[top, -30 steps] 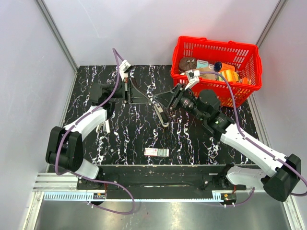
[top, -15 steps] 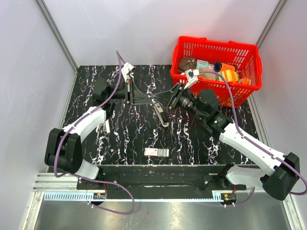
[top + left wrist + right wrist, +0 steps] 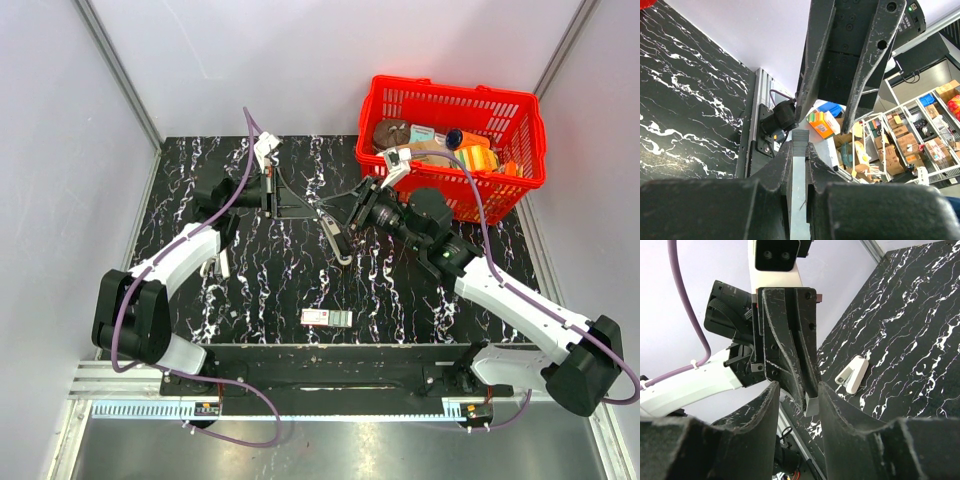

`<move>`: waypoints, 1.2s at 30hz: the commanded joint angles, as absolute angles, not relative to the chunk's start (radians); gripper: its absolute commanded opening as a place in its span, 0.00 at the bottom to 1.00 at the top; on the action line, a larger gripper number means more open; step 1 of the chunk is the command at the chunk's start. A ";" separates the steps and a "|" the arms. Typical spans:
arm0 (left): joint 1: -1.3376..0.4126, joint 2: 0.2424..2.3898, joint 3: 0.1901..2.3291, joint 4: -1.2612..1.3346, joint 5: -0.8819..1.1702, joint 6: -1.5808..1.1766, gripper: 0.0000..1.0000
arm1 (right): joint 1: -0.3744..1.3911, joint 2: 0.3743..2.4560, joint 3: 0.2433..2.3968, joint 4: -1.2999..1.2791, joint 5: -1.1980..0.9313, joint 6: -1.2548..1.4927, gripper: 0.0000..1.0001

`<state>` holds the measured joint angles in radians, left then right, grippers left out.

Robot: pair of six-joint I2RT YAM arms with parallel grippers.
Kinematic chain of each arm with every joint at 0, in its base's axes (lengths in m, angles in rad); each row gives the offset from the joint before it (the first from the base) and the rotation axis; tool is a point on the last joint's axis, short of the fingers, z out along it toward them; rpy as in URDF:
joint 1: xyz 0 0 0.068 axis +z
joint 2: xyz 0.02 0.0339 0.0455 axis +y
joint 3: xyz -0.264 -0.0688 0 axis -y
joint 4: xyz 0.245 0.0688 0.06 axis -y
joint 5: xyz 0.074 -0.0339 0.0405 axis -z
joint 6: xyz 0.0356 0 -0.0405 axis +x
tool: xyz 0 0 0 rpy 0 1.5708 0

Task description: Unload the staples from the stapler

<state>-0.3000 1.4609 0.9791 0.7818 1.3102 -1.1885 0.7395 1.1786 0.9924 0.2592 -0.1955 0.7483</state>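
Observation:
The white stapler (image 3: 338,243) lies on the black marbled table, its two arms slightly apart; the right wrist view shows the stapler (image 3: 852,375) beyond my fingers. My left gripper (image 3: 799,146) is shut on a short grey strip of staples (image 3: 800,139), held in the air above the table. In the top view the left gripper (image 3: 316,208) points right, tip to tip with my right gripper (image 3: 342,213). The right gripper (image 3: 797,390) is open, its fingers on either side of the left gripper's tip and the staple strip (image 3: 811,406), apart from both.
A red basket (image 3: 450,88) with several items stands at the back right, behind the right arm. A small flat red-and-green box (image 3: 327,317) lies near the front edge. Grey walls close in the table on three sides.
The right gripper and the left gripper have barely moved; their tips were already together. The stapler has stayed put.

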 commanded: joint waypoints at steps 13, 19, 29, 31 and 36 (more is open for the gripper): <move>-0.305 1.413 0.988 0.897 1.312 -1.229 0.00 | 0.742 1.189 0.996 0.299 -0.190 0.733 0.39; -0.307 1.404 0.986 0.891 1.312 -1.223 0.00 | 0.744 1.195 0.988 0.307 -0.183 0.735 0.39; -0.307 1.399 0.985 0.867 1.309 -1.206 0.00 | 0.744 1.200 0.986 0.321 -0.190 0.744 0.26; -0.307 1.396 0.985 0.838 1.304 -1.181 0.00 | 0.744 1.200 0.992 0.319 -0.195 0.747 0.17; -0.307 1.387 0.999 0.763 1.289 -1.131 0.02 | 0.745 1.213 1.005 0.308 -0.215 0.755 0.09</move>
<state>-0.3016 1.4334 0.9791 0.7910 1.3106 -1.1919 0.7433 1.2041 0.9867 0.2810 -0.1967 0.7521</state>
